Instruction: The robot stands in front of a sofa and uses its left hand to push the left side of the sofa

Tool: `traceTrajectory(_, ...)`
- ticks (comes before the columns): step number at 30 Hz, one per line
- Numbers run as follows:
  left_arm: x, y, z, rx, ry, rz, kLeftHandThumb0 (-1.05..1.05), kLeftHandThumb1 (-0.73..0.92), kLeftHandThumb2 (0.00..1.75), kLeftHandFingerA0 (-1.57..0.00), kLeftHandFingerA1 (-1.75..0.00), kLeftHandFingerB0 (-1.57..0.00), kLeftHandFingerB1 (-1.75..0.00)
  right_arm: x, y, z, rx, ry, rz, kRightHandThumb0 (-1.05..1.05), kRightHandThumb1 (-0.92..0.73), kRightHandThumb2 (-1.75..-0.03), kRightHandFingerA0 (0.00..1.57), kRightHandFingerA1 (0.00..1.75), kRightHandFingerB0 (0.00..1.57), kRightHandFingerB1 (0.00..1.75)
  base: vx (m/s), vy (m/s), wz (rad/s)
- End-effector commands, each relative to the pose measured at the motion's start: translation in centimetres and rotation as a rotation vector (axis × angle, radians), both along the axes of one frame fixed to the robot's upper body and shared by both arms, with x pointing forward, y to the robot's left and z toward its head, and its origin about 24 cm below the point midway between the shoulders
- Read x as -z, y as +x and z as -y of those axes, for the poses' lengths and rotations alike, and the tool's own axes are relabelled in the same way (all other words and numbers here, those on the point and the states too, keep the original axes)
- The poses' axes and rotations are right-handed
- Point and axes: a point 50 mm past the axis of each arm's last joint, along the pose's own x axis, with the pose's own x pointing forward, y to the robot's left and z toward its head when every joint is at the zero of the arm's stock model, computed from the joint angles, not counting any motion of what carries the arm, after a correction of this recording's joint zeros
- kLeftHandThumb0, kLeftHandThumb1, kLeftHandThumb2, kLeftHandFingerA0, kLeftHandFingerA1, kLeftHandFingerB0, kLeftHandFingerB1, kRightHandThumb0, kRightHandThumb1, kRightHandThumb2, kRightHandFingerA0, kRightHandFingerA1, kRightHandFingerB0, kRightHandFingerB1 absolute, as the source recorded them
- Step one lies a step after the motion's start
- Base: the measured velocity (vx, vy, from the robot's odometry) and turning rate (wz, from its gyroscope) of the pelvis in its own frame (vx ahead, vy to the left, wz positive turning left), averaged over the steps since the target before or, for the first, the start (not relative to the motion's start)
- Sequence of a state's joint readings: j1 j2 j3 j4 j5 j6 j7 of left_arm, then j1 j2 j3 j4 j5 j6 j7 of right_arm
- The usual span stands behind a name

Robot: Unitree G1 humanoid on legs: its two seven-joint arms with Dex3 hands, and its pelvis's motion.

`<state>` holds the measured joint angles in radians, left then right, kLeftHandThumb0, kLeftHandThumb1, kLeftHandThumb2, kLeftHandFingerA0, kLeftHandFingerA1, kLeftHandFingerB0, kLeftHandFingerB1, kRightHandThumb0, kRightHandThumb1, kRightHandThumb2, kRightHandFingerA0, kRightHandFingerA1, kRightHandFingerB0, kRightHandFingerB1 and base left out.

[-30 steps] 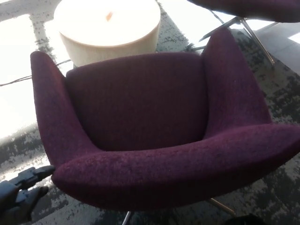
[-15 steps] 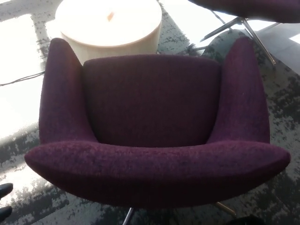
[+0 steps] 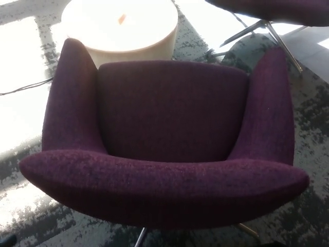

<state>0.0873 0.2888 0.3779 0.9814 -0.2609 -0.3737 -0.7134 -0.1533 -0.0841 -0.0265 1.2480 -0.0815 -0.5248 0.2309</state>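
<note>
Grey mottled carpet (image 3: 31, 216) holds purple sofa (image 3: 164, 149) before round table (image 3: 121, 25).

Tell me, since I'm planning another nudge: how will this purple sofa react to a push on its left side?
The sofa would probably turn rather than slide: thin metal legs show under its middle. Its thick fabric padding should give slightly. Tipping looks unlikely, as it sits wide and low.

second chair (image 3: 267, 7) cut off by top edge; sofa (image 3: 164, 154) hides its own base; table (image 3: 121, 25) top overexposed.
</note>
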Motion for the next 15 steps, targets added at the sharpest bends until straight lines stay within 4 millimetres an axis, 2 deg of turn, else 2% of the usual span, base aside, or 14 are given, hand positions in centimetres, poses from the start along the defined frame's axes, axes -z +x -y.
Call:
traceTrajectory(1, 1.3, -2.1, 1.0, -0.044, -0.072, -0.021, -0.84, 0.76, 1.15, -0.07, -0.43, -0.08, -0.32, 0.2, -0.5, 0.2, 0.004, -0.014, -0.017, -1.05, -0.79, -0.85, 0.20, 1.32, 0.23, 1.23, 0.00, 0.000, 0.00)
traceTrajectory(4, 1.9, -2.9, 1.6, -0.075, -0.102, -0.039, -0.80, 0.75, 1.14, -0.08, -0.44, -0.04, -0.34, 0.2, -0.5, 0.2, -0.002, -0.016, -0.016, -1.05, -0.79, -0.85, 0.20, 1.31, 0.23, 1.22, 0.00, 0.000, 0.00)
traceTrajectory(5, 2.2, -3.2, 1.9, -0.076, -0.105, -0.042, -0.85, 0.92, 0.74, -0.14, -0.32, -0.11, -0.26, 0.2, -0.4, 0.2, -0.001, -0.018, -0.017, -1.05, -0.80, -0.85, 0.21, 1.30, 0.23, 1.22, 0.00, 0.000, 0.00)
traceTrajectory(6, 2.3, -3.3, 2.1, -0.077, -0.107, -0.044, -0.93, 0.81, 0.90, -0.14, -0.38, -0.09, -0.28, 0.2, -0.5, 0.2, 0.000, -0.019, -0.018, -1.05, -0.80, -0.85, 0.21, 1.30, 0.24, 1.22, 0.00, 0.000, 0.00)
traceTrajectory(7, 2.4, -3.5, 2.3, -0.079, -0.109, -0.047, -0.93, 0.81, 0.90, -0.14, -0.38, -0.09, -0.28, 0.3, -0.5, 0.2, 0.000, -0.018, -0.019, -1.05, -0.80, -0.85, 0.21, 1.30, 0.24, 1.22, 0.00, 0.000, 0.00)
traceTrajectory(8, 2.7, -3.9, 2.6, -0.038, -0.058, -0.078, -0.90, 0.92, 0.79, -0.12, -0.32, -0.11, -0.24, 0.3, -0.6, 0.2, 0.000, -0.016, -0.019, -1.05, -0.80, -0.85, 0.20, 1.30, 0.23, 1.22, 0.00, 0.000, 0.00)
traceTrajectory(9, 2.8, -4.1, 2.7, -0.033, -0.048, -0.083, -0.83, 0.76, 1.14, -0.06, -0.44, -0.08, -0.33, 0.3, -0.6, 0.1, 0.000, -0.015, -0.020, -1.05, -0.79, -0.85, 0.20, 1.30, 0.24, 1.23, 0.00, 0.000, 0.00)
traceTrajectory(12, 3.4, -5.2, 2.9, -0.019, -0.023, -0.128, -0.92, 0.75, 1.15, 0.00, -0.35, -0.16, -0.27, 0.5, -1.0, 0.1, -0.003, -0.018, -0.025, -1.05, -0.80, -0.85, 0.22, 1.30, 0.26, 1.21, 0.00, 0.000, 0.00)
traceTrajectory(15, 3.7, -5.8, 2.9, -0.015, -0.007, -0.166, -0.90, 0.74, 1.14, 0.00, -0.38, -0.17, -0.28, 0.6, -1.2, 0.1, -0.002, -0.018, -0.031, -1.05, -0.81, -0.85, 0.20, 1.26, 0.25, 1.18, 0.00, 0.000, 0.00)
